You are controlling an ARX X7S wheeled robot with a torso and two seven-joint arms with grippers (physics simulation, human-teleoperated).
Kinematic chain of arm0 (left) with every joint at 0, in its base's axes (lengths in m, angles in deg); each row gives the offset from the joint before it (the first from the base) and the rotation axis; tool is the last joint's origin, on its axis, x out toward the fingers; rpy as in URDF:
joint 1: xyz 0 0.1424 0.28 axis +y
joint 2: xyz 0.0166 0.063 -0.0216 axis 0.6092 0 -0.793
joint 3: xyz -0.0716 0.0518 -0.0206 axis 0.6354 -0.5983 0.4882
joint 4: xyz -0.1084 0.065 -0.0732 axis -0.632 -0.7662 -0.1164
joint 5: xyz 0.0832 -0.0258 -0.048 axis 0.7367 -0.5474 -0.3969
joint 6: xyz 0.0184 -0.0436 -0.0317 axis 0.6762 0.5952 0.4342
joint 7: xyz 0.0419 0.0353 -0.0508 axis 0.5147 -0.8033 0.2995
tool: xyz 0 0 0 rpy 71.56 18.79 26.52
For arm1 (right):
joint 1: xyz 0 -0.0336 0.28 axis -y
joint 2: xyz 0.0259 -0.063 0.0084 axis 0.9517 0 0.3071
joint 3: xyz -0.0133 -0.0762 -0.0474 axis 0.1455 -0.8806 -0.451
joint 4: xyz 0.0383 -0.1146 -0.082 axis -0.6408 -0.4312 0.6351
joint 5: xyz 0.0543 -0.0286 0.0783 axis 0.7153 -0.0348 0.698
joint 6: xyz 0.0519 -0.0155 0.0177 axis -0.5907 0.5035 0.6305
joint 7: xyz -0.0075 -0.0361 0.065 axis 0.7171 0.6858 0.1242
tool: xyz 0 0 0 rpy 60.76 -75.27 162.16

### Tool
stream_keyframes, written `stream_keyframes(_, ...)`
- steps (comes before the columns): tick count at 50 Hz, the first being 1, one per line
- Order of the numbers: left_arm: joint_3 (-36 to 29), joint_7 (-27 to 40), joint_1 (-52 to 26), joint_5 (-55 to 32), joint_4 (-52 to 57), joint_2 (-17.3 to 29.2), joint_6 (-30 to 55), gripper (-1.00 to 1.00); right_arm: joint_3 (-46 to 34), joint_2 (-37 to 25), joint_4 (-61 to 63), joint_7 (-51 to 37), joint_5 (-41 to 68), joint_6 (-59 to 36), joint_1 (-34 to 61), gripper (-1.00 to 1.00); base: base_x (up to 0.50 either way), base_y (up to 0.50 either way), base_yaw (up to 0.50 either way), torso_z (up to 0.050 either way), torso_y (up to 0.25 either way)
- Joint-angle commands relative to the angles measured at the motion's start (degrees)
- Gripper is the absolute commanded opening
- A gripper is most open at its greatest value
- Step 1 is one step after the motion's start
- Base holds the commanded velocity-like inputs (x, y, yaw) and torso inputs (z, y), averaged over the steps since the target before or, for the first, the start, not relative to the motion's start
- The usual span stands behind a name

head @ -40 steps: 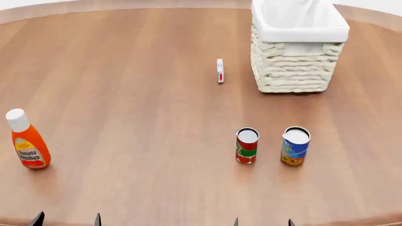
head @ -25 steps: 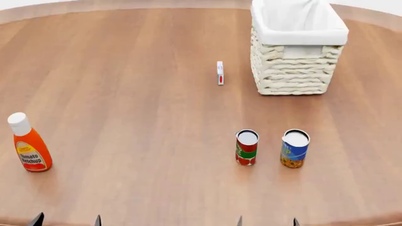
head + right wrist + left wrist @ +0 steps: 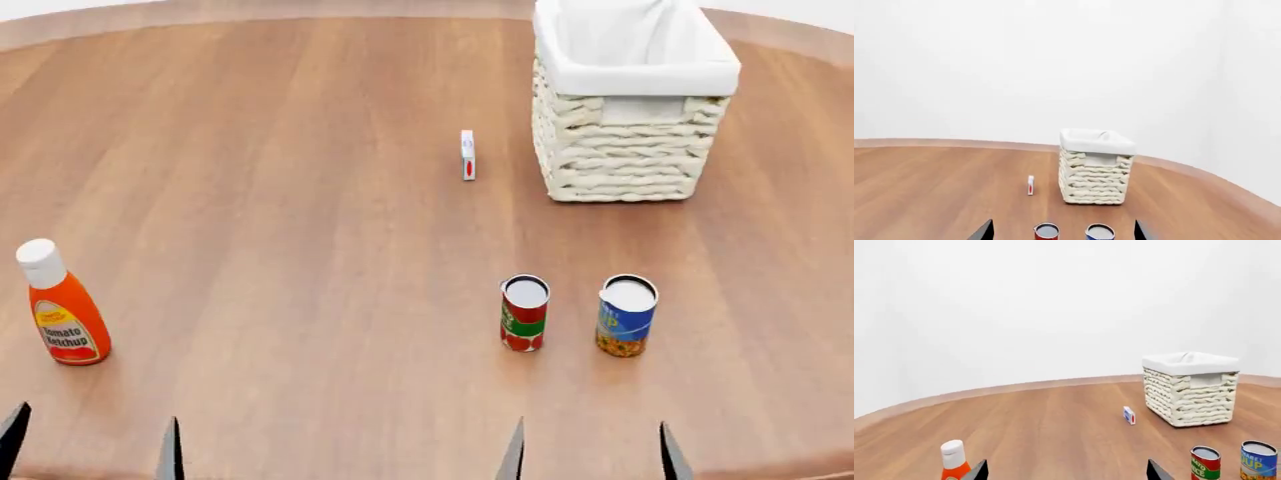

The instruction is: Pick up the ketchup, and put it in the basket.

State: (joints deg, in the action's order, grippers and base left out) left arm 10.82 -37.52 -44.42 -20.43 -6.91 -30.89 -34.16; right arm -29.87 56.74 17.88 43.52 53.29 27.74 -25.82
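The ketchup (image 3: 62, 314), an orange-red squeeze bottle with a white cap, stands upright at the table's near left; the left wrist view shows its cap (image 3: 954, 459). The cream wicker basket (image 3: 630, 130) with its white liner stands at the far right, also in the left wrist view (image 3: 1191, 391) and the right wrist view (image 3: 1095, 170). My left gripper (image 3: 91, 445) is open and empty at the near edge, just nearer than the ketchup and apart from it. My right gripper (image 3: 590, 450) is open and empty at the near edge, nearer than the two cans.
A red-green can (image 3: 525, 312) and a blue can (image 3: 626, 314) stand side by side near the front right. A small white and red box (image 3: 467, 154) stands left of the basket. The round wooden table (image 3: 294, 200) curves away at the back.
Both grippers' fingertips have risen further into the head view from the bottom edge. The view itself shifted slightly early on; the objects have not moved.
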Motion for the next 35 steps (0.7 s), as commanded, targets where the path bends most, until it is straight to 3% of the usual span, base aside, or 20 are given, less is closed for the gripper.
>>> stream_keyframes(1,-1.5,1.2,1.7,1.2,15.5,1.4,7.3,1.0,-2.1,-1.1,15.1,-0.6,-1.6,-7.3,-0.8,1.0,0.0,0.0,0.0,0.0,0.0)
stream_keyframes(20,-2.4,2.7,1.4,0.7,22.8,2.2,11.3,1.0,-2.3,-2.0,21.4,-3.1,-2.2,-12.2,0.6,1.0,0.01,0.0,0.0,0.0,0.0)
stream_keyframes(35,-3.0,3.8,1.4,0.4,21.9,3.1,10.9,1.0,-2.8,-3.1,20.8,-4.0,-1.4,-12.1,0.6,1.0,0.5,0.0,0.0,0.0,0.0)
